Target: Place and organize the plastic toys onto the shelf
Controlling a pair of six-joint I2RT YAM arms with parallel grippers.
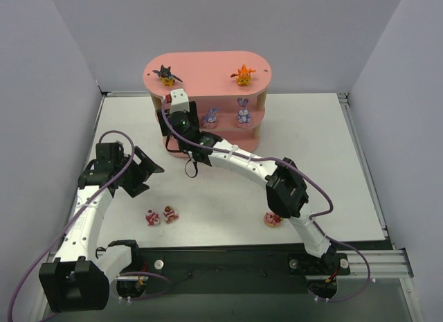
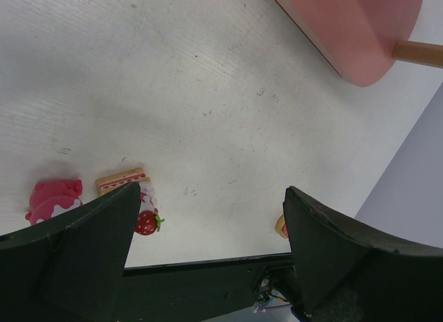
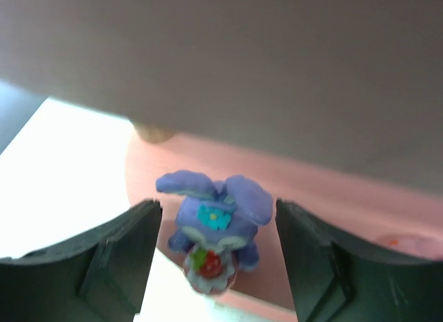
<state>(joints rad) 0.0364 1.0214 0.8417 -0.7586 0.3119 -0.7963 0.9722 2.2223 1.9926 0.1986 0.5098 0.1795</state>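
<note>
The pink shelf (image 1: 208, 64) stands at the back. A black bat toy (image 1: 166, 75) and an orange toy (image 1: 243, 74) are on its top board. Two purple bunnies (image 1: 210, 117) (image 1: 243, 112) stand on the middle board. My right gripper (image 1: 178, 122) is at the shelf's left end. In the right wrist view it is open (image 3: 218, 221) around a third bunny (image 3: 216, 235), which stands at the rim of a pink board (image 3: 332, 197) under another board, apart from both fingers. Three red-and-white toys (image 1: 152, 217) (image 1: 170, 214) (image 1: 273, 219) lie on the table. My left gripper (image 1: 142, 171) is open and empty above the table.
The left wrist view shows two red-and-white toys (image 2: 52, 199) (image 2: 144, 210) beside the left finger, a third (image 2: 280, 226) half hidden by the right finger, and the shelf's end (image 2: 360, 31) with a wooden post (image 2: 419, 52). Grey walls enclose the white table (image 1: 311, 149). A black rail (image 1: 228, 266) runs along the near edge.
</note>
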